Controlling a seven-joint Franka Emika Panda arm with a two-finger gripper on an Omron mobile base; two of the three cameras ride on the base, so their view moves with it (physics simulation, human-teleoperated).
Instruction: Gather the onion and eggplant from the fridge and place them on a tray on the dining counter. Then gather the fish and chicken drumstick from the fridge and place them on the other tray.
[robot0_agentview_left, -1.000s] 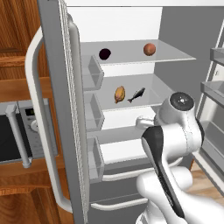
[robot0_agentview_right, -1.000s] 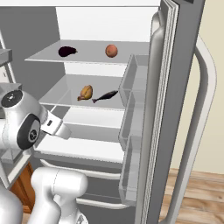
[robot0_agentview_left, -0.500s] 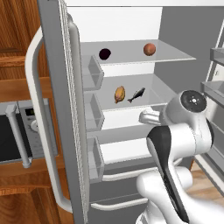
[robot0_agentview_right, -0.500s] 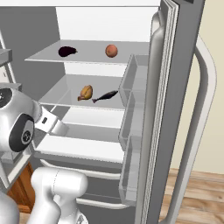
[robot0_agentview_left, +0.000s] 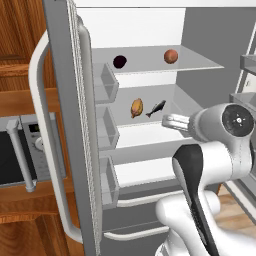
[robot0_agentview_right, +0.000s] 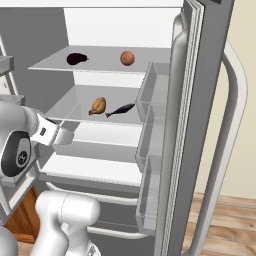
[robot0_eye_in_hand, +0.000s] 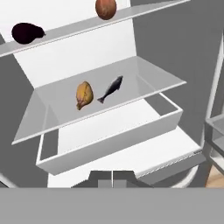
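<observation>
Over the last second the arm drew back from the fridge, and the gripper (robot0_agentview_left: 169, 120) went from pointing low at the drawer to a higher spot just in front of the middle shelf (robot0_agentview_left: 187, 107) — the base views did not shift, so only the arm moved, not the food. Reads as the approach phase into the open fridge (robot0_agentview_right: 55, 30); nothing picked yet, all 4 items sit on their shelves. Gripper is clenched with nothing between the fingers, visible in the hand view where the 2 tips (robot0_eye_in_hand: 112, 177) meet at the bottom; it will likely need to spread before any grasp. Eggplant (robot0_agentview_left: 119, 61) lies near the left end of the top shelf (robot0_agentview_left: 200, 62), onion (robot0_agentview_left: 171, 56) toward the right end of that shelf, the 2 well apart. Chicken drumstick (robot0_agentview_left: 136, 107) and fish (robot0_agentview_left: 155, 107) lie just beside each other mid-shelf on the middle shelf, drumstick to the left. From the hand, onion and eggplant — the first pair to fetch — are 1 shelf above and further back; in the hand view the onion (robot0_eye_in_hand: 106, 8) is near the top edge and the eggplant (robot0_eye_in_hand: 27, 32) at the upper left, so the gripper must rise and reach in. Fish and drumstick are closer, ahead of the tips.
</observation>
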